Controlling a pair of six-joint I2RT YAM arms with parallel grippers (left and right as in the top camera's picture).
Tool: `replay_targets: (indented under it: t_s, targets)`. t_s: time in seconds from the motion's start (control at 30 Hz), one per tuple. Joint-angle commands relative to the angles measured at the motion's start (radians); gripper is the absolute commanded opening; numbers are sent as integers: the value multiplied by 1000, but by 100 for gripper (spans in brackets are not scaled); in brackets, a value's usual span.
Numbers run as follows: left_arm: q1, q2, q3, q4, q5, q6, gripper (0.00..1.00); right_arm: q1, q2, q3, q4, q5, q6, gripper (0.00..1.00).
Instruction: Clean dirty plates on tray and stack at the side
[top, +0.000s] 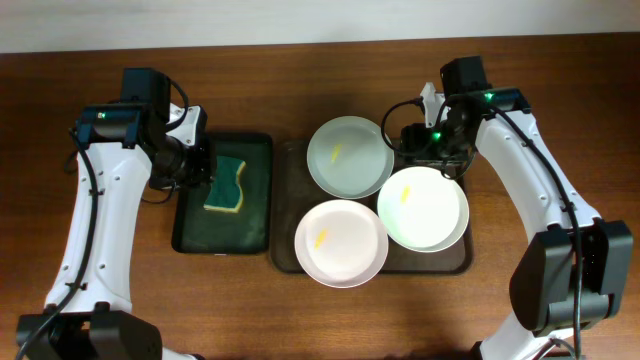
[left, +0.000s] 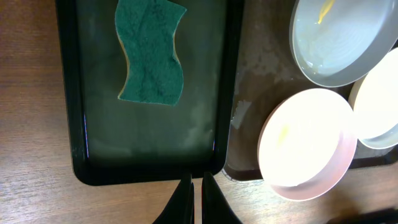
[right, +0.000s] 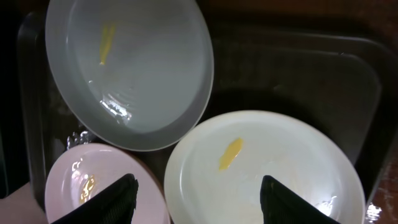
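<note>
Three white plates lie on the brown tray (top: 285, 215): one at the back (top: 348, 157), one at the front (top: 340, 243), one at the right (top: 423, 207). Each has a small yellow smear. My left gripper (left: 197, 198) is shut and empty, over the left side of the dark green tray (left: 149, 130), which holds a green sponge (top: 227, 184). My right gripper (right: 199, 193) is open and empty, above the right plate (right: 267, 168), with the back plate (right: 130, 68) and the front plate (right: 93, 186) also in its view.
The dark green tray (top: 255, 215) sits directly left of the brown tray. Bare wooden table surrounds both trays. The sponge (left: 151, 53) lies about the middle of the green tray.
</note>
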Motion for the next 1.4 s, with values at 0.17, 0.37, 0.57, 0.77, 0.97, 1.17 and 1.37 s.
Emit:
replay_targets:
  t_s: [0.17,0.37,0.57,0.77,0.97,1.17,1.37]
  targets:
    - [-2,3,16,6,14,11,8,-1,2,15,38,43,1,65]
    - [-2,3,16,6,14,11,11,-1,4,12,87,121,1,61]
    - [-2,3,16,6,-10,11,16,29,6,-92,244,122,2,48]
    - [-2,3,16,28,-20,11,18,81,6,-320,478,135,81,41]
    - [-2,2,16,29,-20,8,20,92,10,-367,547,159,80,25]
    - [-2,3,16,32,-39,8,22,109,35,-397,647,155,85,25]
    - [-2,3,16,32,-47,7,22,122,80,-397,687,159,88,15]
